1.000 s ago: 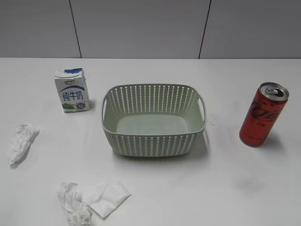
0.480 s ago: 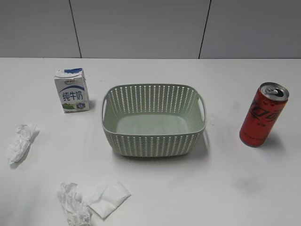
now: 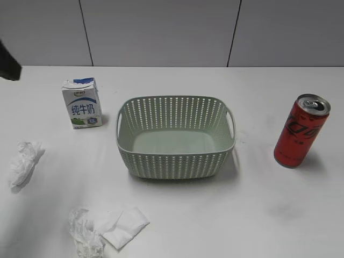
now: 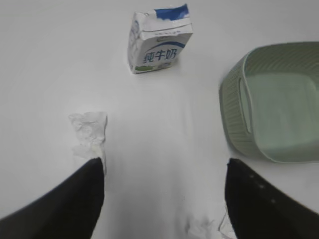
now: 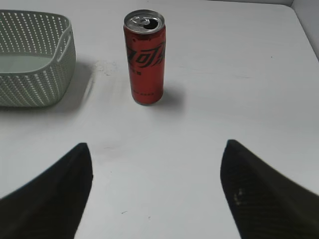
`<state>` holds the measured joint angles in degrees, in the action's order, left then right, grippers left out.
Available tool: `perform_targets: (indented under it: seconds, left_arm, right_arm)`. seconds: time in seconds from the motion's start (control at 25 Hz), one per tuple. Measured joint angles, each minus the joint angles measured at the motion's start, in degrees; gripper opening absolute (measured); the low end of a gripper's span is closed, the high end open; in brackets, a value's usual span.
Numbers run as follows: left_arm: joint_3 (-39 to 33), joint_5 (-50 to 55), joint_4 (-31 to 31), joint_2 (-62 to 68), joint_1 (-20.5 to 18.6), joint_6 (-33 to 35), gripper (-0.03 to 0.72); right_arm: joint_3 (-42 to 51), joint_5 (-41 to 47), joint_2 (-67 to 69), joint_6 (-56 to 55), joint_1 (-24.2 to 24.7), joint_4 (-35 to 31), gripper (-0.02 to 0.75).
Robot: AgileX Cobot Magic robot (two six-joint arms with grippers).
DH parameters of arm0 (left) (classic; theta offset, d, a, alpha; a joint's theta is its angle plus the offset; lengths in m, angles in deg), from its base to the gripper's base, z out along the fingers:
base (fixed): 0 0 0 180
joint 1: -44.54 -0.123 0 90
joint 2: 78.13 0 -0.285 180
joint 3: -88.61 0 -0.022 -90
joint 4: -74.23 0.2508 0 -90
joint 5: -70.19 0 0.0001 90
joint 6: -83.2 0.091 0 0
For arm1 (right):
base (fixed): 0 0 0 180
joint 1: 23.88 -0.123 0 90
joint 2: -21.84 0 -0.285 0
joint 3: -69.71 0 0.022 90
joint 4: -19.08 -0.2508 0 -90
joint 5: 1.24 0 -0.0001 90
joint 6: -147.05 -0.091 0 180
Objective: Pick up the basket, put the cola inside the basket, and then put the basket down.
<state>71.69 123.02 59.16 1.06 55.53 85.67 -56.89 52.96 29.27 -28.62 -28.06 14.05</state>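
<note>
Sage basket [image 3: 176,137] empty; cola [image 3: 300,131] upright, apart; left gripper [image 4: 164,172], right gripper [image 5: 157,154] spread wide.

The setting looked like a robotics lab or test bench rather than a home or shop; a broad, plain white table [image 3: 279,226] filled the scene, backed by a bare grey panelled wall [image 3: 161,32] with thin dark seams; the few things on the table were staged well apart: a pale green slotted basket [image 3: 176,161], a red drinks can [image 3: 300,132], a white and blue milk carton [image 3: 81,104] and some crumpled white tissues [image 3: 107,228]; dark gripper fingers [image 4: 65,199] framed the lower edge of each wrist view; the lighting was even and flat
</note>
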Motion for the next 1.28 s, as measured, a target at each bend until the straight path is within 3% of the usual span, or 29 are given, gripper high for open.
perform_targets:
  seconds: [0.24, 0.56, 0.8, 1.12, 1.28]
  left_arm:
    - [8.56, 1.47, 0.51, 13.22, 7.87, -3.03, 0.572]
    - [19.96, 3.84, 8.9, 29.63, 18.66, -13.76, 0.545]
    - [25.37, 4.29, 9.88, 39.0, 20.17, -17.82, 0.542]
    - [25.98, 3.46, 10.06, 46.3, 20.17, -22.5, 0.537]
    - [25.98, 1.42, 10.06, 47.48, 20.17, -24.73, 0.456]
  right_arm:
    - [0.0, 0.0, 0.0, 0.0, 0.0, 0.0, 0.595]
    - [0.0, 0.0, 0.0, 0.0, 0.0, 0.0, 0.594]
    - [0.0, 0.0, 0.0, 0.0, 0.0, 0.0, 0.594]
    - [0.0, 0.0, 0.0, 0.0, 0.0, 0.0, 0.594]
    - [0.0, 0.0, 0.0, 0.0, 0.0, 0.0, 0.594]
